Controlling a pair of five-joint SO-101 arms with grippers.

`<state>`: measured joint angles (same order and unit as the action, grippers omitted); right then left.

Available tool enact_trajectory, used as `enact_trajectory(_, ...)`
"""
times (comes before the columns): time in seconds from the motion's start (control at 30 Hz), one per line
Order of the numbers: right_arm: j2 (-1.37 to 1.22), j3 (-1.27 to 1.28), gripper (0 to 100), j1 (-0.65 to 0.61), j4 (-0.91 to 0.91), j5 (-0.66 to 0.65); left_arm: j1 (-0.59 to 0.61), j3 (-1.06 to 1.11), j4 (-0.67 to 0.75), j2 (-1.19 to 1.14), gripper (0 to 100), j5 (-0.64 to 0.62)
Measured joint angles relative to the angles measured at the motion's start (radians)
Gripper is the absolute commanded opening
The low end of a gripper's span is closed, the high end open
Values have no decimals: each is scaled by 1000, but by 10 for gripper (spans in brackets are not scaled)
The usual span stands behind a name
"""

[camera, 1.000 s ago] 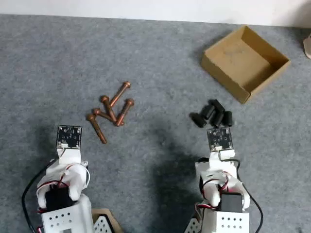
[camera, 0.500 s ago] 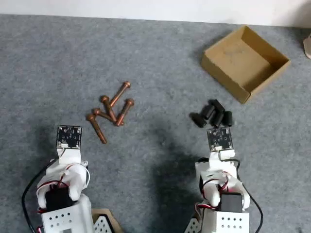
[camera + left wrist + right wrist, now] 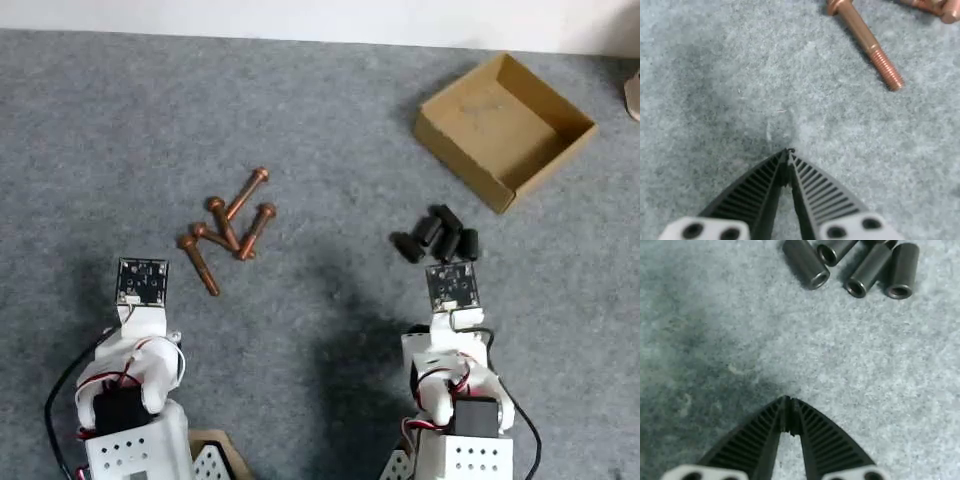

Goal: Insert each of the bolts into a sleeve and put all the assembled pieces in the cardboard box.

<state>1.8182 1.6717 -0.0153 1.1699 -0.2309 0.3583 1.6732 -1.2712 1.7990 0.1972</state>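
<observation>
Beyond sleeves [image 3: 437,236], high view: cardboard box [image 3: 497,122]; wrist views: left hand [image 3: 787,153], right hand [image 3: 789,401] each pinched together, empty.

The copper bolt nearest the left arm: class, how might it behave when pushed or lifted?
Round shank with wider head: the bolt probably rolls in an arc if pushed sideways. It looks solid metal, so likely stiff and heavy for its size.

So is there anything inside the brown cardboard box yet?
No, the brown cardboard box shows a bare floor; the copper bolts and black cylindrical sleeves lie outside it.
</observation>
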Motion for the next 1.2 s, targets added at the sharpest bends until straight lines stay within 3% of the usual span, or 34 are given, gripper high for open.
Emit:
enact_trajectory(0.57,0,0,5,0,0,0,0,0,0,0,6,-2)
enact_trajectory(1.1,0,0,5,0,0,0,0,-106,-98,3,6,-66)
enact_trajectory(1.2,0,0,5,0,0,0,0,-117,-98,5,6,-126)
